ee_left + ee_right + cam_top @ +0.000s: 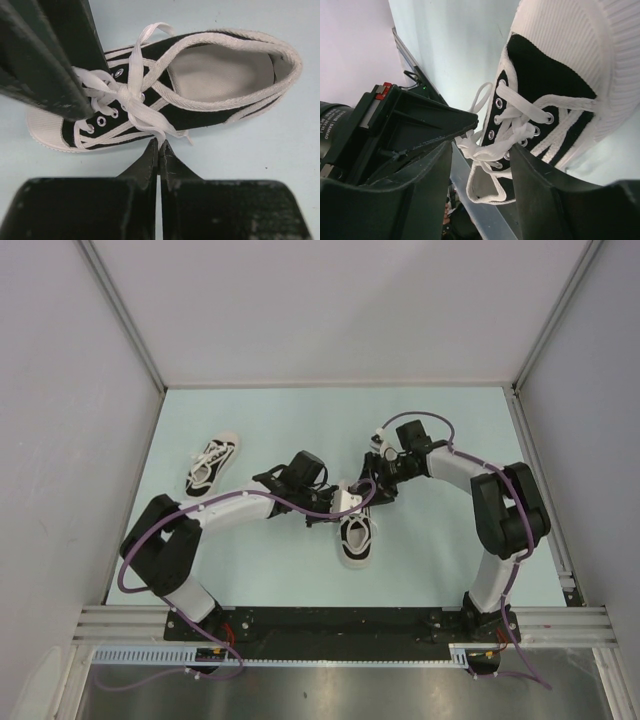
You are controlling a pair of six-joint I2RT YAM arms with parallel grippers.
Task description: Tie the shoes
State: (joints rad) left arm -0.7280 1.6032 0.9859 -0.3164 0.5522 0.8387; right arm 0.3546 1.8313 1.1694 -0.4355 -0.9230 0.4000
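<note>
A: Count?

B: Two sneakers, two tools. The middle sneaker [355, 538] sits on the pale surface [440, 560] between my tools. The left sneaker [212, 464] lies well apart from it, far left.

A: Tool states?

B: My left tool [159, 147] is pressed together, with its tips meeting a strand of the white laces [131, 95]. I can't tell if it's pinched. My right tool [482, 150] is spread over the eyelets of the middle sneaker, with bunched laces between its fingers.
</note>
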